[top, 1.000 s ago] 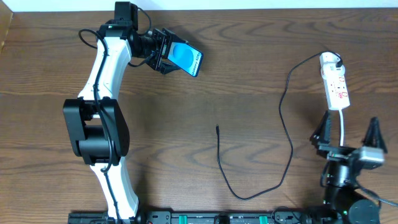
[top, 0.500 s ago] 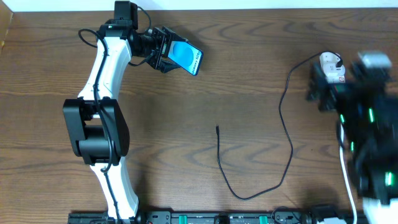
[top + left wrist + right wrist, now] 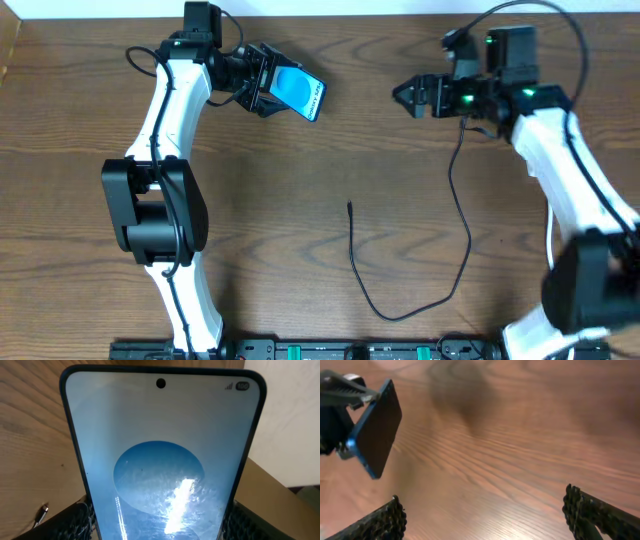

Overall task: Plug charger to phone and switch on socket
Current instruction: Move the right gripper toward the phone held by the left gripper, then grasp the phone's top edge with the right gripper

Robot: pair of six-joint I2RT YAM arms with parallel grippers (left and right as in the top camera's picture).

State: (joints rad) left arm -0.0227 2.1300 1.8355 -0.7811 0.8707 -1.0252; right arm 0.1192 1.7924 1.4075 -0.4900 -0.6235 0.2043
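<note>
Right gripper (image 3: 403,97) now well right of phone (image 3: 298,92).

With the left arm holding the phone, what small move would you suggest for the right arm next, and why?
Probably move the right gripper left to the phone and close on it. The left gripper holds the phone, and the right fingers are open and empty.

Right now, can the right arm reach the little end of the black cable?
Probably yes. The right gripper is open and empty, and only bare wood lies between it and the charger tip, which lies loose on the table.
</note>
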